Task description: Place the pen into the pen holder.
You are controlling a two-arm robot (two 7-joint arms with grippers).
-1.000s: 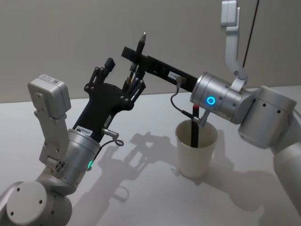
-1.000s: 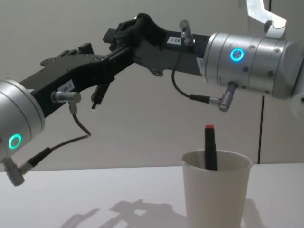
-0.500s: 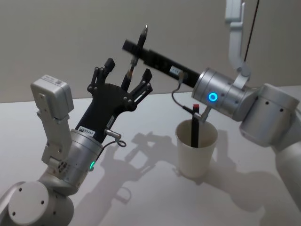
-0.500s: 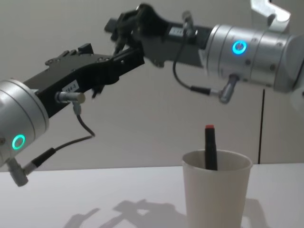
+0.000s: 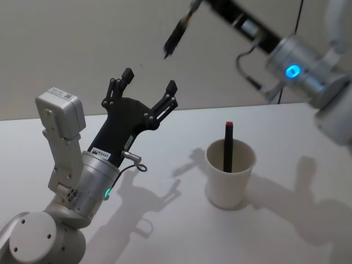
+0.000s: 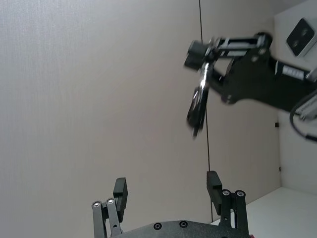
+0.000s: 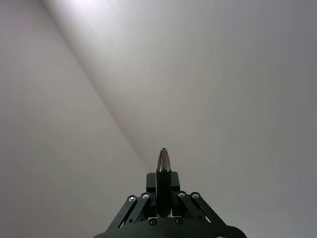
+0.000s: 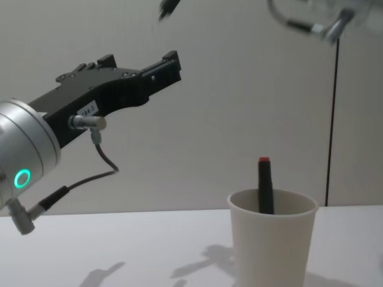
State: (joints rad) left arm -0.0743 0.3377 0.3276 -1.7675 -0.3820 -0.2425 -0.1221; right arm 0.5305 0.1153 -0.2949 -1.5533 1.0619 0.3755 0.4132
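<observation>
So the right gripper (image 7: 161,210) is way up in the air, above and to the left of the cup (image 5: 230,179), and it's clamped on a pen (image 5: 177,36). From the head view the pen hangs tip-up at a slant, well clear of everything. In the right wrist view you can see the fingers pinched around the barrel near one end with the metal tip poking out past them.

The left gripper (image 5: 148,94) sits lower, held up over the table (image 5: 165,231), fingers spread wide with nothing between them. The pen is above it, not touching.

The cup stands upright on the table near the right side, and there's already a dark pen with a red cap (image 5: 227,147) leaning inside it.

Handling-wise, my guess: the pen is light and stiff, but the barrel looks smooth, so it could swivel or slide in a narrow pinch like that. Held near the end, most of its length swings free, which makes aiming the tip fiddlier. A hold nearer the middle would be steadier, I'd think. The cup is the real worry. Thin paper, light, nothing pinning it down, so a sideways knock on the rim probably tips it. Best to come straight down and let go low, dodging the pen already in there.
</observation>
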